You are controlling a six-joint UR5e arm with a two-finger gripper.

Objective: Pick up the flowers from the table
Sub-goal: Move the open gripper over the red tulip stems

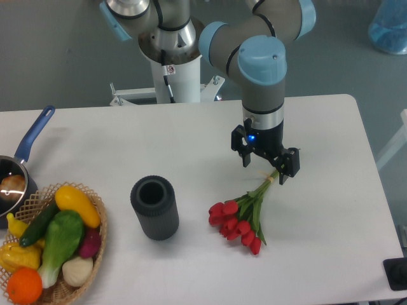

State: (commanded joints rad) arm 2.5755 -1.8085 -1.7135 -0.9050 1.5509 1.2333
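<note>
Right of centre on the smooth white counter (331, 210), black two-finger tool (265, 168) open high above stems of tied red tulip bunch (241, 219).

A dark round cup (154, 207) stands upright near the middle. At the left edge sits a wicker basket (95, 244) full of colourful vegetables (54, 244). Just behind it is a small pot (13, 184) with a blue handle (35, 135).
</note>
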